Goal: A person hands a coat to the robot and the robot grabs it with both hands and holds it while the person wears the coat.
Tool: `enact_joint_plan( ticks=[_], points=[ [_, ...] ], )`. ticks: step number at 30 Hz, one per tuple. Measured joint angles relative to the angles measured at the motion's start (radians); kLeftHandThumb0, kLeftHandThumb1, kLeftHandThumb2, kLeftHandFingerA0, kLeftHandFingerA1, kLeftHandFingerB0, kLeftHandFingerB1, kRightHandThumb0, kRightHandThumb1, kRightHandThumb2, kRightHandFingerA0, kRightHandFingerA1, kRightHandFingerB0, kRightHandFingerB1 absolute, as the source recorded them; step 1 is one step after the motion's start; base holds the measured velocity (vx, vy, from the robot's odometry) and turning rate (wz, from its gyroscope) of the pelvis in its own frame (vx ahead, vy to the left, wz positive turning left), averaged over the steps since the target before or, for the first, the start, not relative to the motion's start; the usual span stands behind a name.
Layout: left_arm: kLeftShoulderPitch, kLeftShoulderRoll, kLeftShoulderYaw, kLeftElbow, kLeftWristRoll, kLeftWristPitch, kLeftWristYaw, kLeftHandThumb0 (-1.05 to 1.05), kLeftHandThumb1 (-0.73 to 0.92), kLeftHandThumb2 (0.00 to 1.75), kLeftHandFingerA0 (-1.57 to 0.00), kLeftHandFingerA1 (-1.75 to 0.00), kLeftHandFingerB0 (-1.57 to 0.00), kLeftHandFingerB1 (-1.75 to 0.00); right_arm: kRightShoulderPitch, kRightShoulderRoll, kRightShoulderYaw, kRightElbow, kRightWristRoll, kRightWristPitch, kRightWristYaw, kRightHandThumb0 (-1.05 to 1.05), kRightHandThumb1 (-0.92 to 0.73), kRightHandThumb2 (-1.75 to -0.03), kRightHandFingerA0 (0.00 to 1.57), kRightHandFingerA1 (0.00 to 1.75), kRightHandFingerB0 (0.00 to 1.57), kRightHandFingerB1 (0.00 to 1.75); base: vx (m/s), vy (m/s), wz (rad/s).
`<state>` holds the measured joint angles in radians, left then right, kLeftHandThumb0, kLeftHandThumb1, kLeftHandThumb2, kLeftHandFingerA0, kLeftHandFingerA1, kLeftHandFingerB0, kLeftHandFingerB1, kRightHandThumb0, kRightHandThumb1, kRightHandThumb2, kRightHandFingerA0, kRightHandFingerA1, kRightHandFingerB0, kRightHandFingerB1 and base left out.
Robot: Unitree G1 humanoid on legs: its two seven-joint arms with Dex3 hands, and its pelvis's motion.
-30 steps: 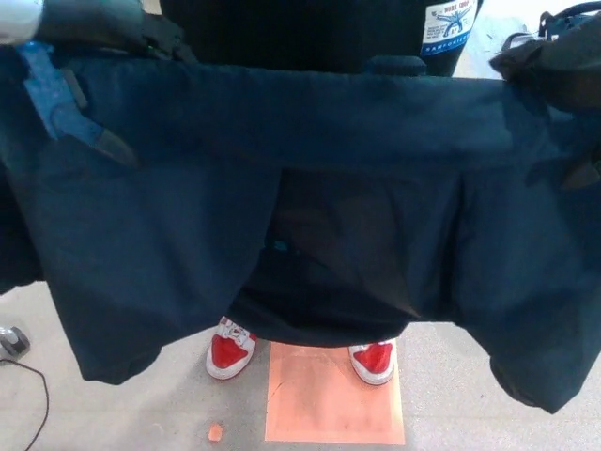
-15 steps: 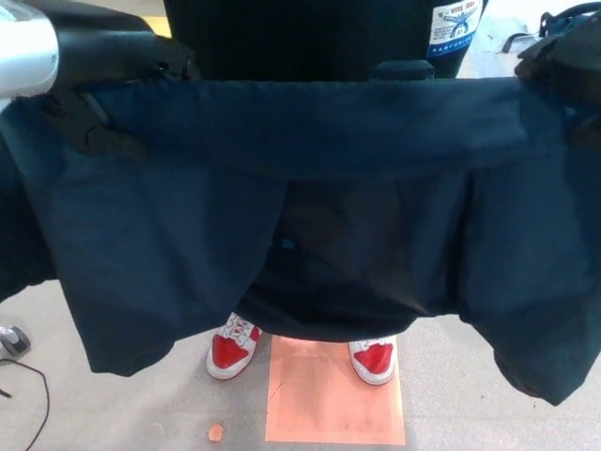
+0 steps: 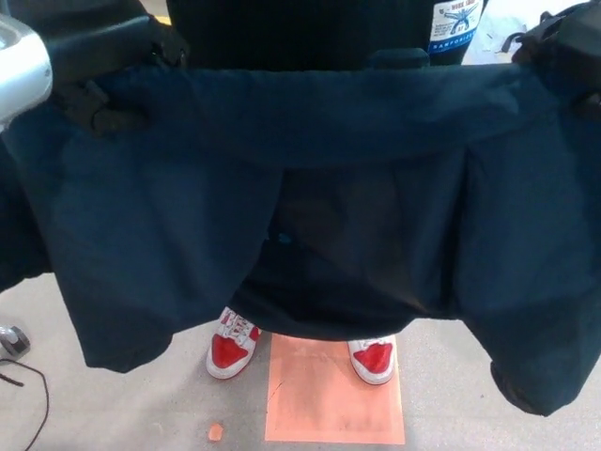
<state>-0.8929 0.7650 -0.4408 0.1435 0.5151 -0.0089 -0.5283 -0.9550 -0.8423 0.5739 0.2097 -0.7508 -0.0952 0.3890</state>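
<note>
A pale grey floor point(image 3: 141, 404), smooth and faintly speckled, fills the lower edge of the head view, with a flat orange-pink square mat point(image 3: 333, 399) lying on it at 6 o'clock.

Stretched across nearly the whole picture hangs the coat point(image 3: 310, 178), a dark navy garment of matte, soft-looking cloth. Its top edge runs almost level from 10 o'clock to 2 o'clock as a thick folded band, and below that the fabric falls in broad, loose panels: one wide flap down toward 8 o'clock, another toward 4 o'clock, with a darker, shadowed hollow between them at the centre. A tiny bluish speck shows in that hollow.

At 10 o'clock the left hand point(image 3: 99, 94), black and blocky, has its fingers closed onto the coat's upper edge, pinching the cloth; a shiny silver-white forearm casing point(image 3: 21, 66) sits just beside it. At 2 o'clock the right hand point(image 3: 563, 56) is a dark mass at the coat's other top corner, touching the fabric, though I cannot tell how its fingers lie.

Behind the coat at 12 o'clock stands a person in a black top point(image 3: 300, 33) bearing a white-and-blue printed patch point(image 3: 455, 23). Under the hem, red-and-white shoes point(image 3: 230, 349) rest at the mat's upper corners. A thin black cable point(image 3: 38, 395) curls at 8 o'clock, and a small orange scrap point(image 3: 215, 432) lies near the mat.
</note>
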Motion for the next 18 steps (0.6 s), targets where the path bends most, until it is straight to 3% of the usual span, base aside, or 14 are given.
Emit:
enact_joint_plan(
  ticks=[1,3,4,5,6,7,9,10,12,13,14,15,16,18],
  points=[
    [0.007,-0.001,0.000,0.004,0.004,-0.006,0.022,-0.22,0.69,0.60,-0.84,-1.49,-0.81,-0.68,0.007,0.006,-0.009,0.010,0.007,-0.009,-0.012,-0.24,-0.79,-0.63,0.83,1.40,0.55,0.40,0.00,0.000,0.00],
    [0.016,-0.004,0.000,0.010,0.012,-0.018,0.056,-0.23,0.66,0.63,-0.79,-1.51,-0.79,-0.72,0.016,0.014,-0.022,0.024,0.015,-0.022,-0.029,-0.23,-0.73,-0.64,0.79,1.40,0.72,0.76,0.00,0.000,0.00],
    [0.022,-0.008,0.000,0.014,0.016,-0.025,0.075,-0.23,0.66,0.63,-0.79,-1.51,-0.79,-0.72,0.021,0.018,-0.029,0.030,0.019,-0.027,-0.037,-0.23,-0.73,-0.64,0.79,1.40,0.72,0.76,0.00,0.000,0.00],
    [0.028,-0.012,0.000,0.020,0.020,-0.032,0.098,-0.19,0.63,0.59,-0.80,-1.57,-0.69,-0.97,0.026,0.023,-0.037,0.038,0.022,-0.034,-0.048,-0.28,-0.74,-0.63,0.80,1.30,0.73,0.68,0.00,0.000,0.00],
    [0.031,-0.014,0.001,0.023,0.022,-0.035,0.110,-0.19,0.63,0.59,-0.80,-1.57,-0.69,-0.97,0.027,0.025,-0.040,0.042,0.024,-0.037,-0.055,-0.28,-0.74,-0.63,0.80,1.30,0.73,0.68,0.00,0.000,0.00],
    [0.036,-0.017,0.001,0.029,0.026,-0.040,0.129,-0.27,0.62,0.61,-0.88,-1.54,-0.69,-0.57,0.030,0.029,-0.044,0.050,0.027,-0.042,-0.064,-0.39,-0.49,-0.75,0.96,0.89,0.57,0.56,0.00,0.000,0.00],
    [0.041,-0.022,0.001,0.038,0.032,-0.049,0.163,-0.27,0.63,0.62,-0.90,-1.53,-0.72,-0.59,0.034,0.037,-0.052,0.063,0.030,-0.050,-0.082,-0.45,-0.48,-0.77,0.96,0.90,0.57,0.56,0.00,0.000,0.00],
    [0.043,-0.024,0.002,0.044,0.034,-0.049,0.181,-0.22,0.64,0.62,-0.94,-1.57,-0.75,-0.67,0.034,0.043,-0.056,0.069,0.032,-0.052,-0.090,-0.25,-0.58,-0.59,0.73,1.44,0.65,0.71,0.00,0.000,0.00],
    [0.044,-0.027,0.003,0.058,0.039,-0.053,0.217,-0.17,0.65,0.59,-0.94,-1.59,-0.71,-0.77,0.036,0.054,-0.063,0.082,0.033,-0.056,-0.108,-0.15,-0.71,-0.61,0.79,1.45,0.64,0.57,0.00,0.000,0.00],
    [0.044,-0.028,0.003,0.062,0.040,-0.055,0.226,-0.14,0.64,0.59,-0.88,-1.69,-0.59,-1.08,0.036,0.056,-0.065,0.085,0.033,-0.057,-0.113,-0.17,-0.85,-0.61,0.68,1.67,0.52,1.16,0.00,0.000,0.00],
    [0.044,-0.029,0.003,0.068,0.042,-0.057,0.240,-0.14,0.64,0.59,-0.88,-1.69,-0.59,-1.08,0.036,0.060,-0.069,0.090,0.034,-0.058,-0.120,-0.17,-0.85,-0.61,0.68,1.67,0.52,1.16,0.00,0.000,0.00],
    [0.043,-0.031,0.003,0.078,0.048,-0.060,0.261,-0.10,0.64,0.59,-0.87,-1.71,-0.58,-1.13,0.036,0.065,-0.073,0.097,0.034,-0.060,-0.131,-0.35,-0.74,-0.74,0.87,1.52,0.66,0.86,0.00,0.000,0.00],
    [0.043,-0.034,0.003,0.086,0.053,-0.061,0.276,-0.08,0.68,0.59,-0.84,-1.75,-0.50,-1.29,0.036,0.070,-0.077,0.100,0.035,-0.061,-0.139,-0.22,-0.77,-0.62,0.84,1.58,0.75,0.66,0.00,0.000,0.00],
    [0.042,-0.039,0.003,0.102,0.059,-0.062,0.303,-0.09,0.70,0.60,-0.84,-1.75,-0.52,-1.22,0.036,0.078,-0.083,0.104,0.037,-0.062,-0.151,-0.19,-0.78,-0.63,0.89,1.57,0.76,0.62,0.00,0.000,0.00]
  ],
)
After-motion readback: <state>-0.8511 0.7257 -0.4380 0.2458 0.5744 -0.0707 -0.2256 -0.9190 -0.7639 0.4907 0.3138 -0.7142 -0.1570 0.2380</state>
